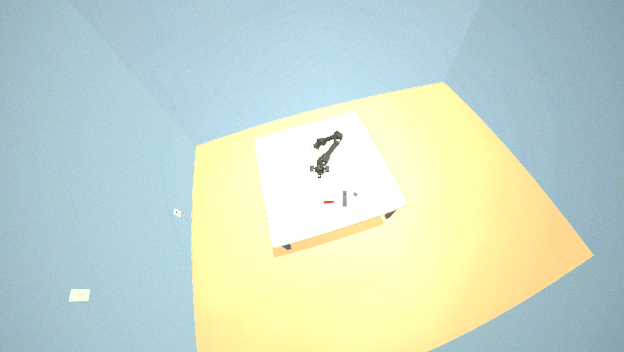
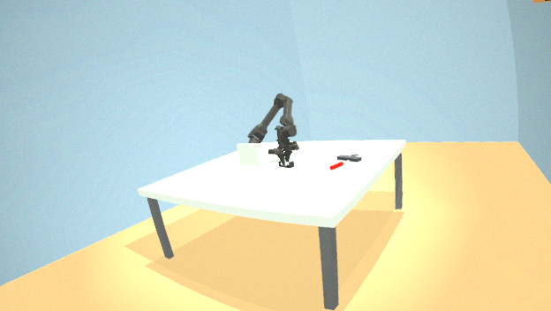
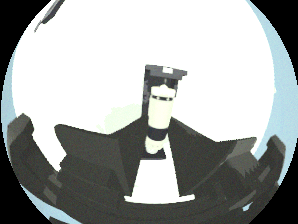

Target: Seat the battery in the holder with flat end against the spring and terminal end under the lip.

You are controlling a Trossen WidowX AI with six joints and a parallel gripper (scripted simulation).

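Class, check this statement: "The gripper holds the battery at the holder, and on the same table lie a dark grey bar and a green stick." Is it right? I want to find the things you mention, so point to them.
Not quite: the stick (image 1: pixel 328 202) (image 2: pixel 336 166) is red, as the exterior view shows. The rest stands.

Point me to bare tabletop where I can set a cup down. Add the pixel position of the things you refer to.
Try the stretch between the red stick (image 1: pixel 328 202) (image 2: pixel 336 166) and the table's (image 1: pixel 295 220) (image 2: pixel 247 194) near-left corner in the top view. Crowded: around the pincer (image 1: pixel 319 175) (image 2: pixel 286 163) (image 3: pixel 157 117) and holder (image 3: pixel 145 95).
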